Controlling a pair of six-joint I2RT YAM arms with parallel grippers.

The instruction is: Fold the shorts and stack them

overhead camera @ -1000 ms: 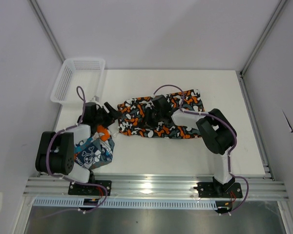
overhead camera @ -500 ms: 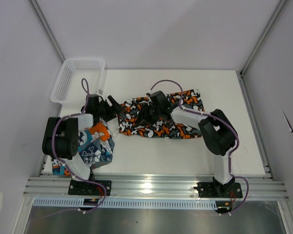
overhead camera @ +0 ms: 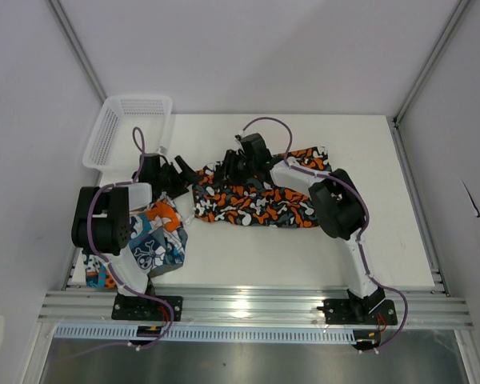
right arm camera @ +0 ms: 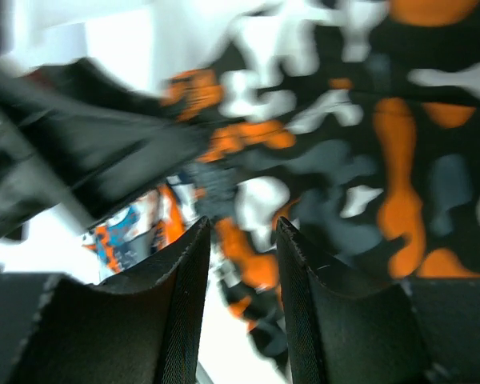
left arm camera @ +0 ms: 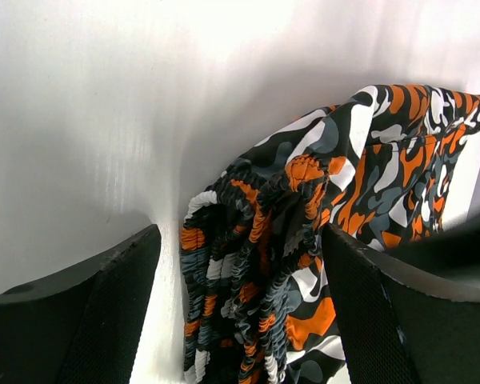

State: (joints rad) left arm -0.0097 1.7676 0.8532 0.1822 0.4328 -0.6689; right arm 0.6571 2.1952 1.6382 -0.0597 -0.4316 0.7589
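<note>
**Teal-blue, orange and white skull-print patchwork shorts** (overhead camera: 156, 244): bunched at the left near corner of the white surface (overhead camera: 304, 256), partly covered by the left arm.

**Left gripper** (left arm camera: 242, 236): jaws spread wide, framing the gathered elastic waistband of the orange, black, white and grey camouflage-print shorts (overhead camera: 264, 204). These lie lengthwise across the middle of the surface. The cloth is judged light, limp and not slippery, and the thick waistband corners offer the firmest hold.

**Right gripper** (right arm camera: 242, 224): jaws part-way apart over the upper left edge of the camouflage-print shorts, apparently empty.

**Hard to make out:** the right wrist view is blurred, so contact with the cloth cannot be told. The layers within each pair are hidden.
</note>
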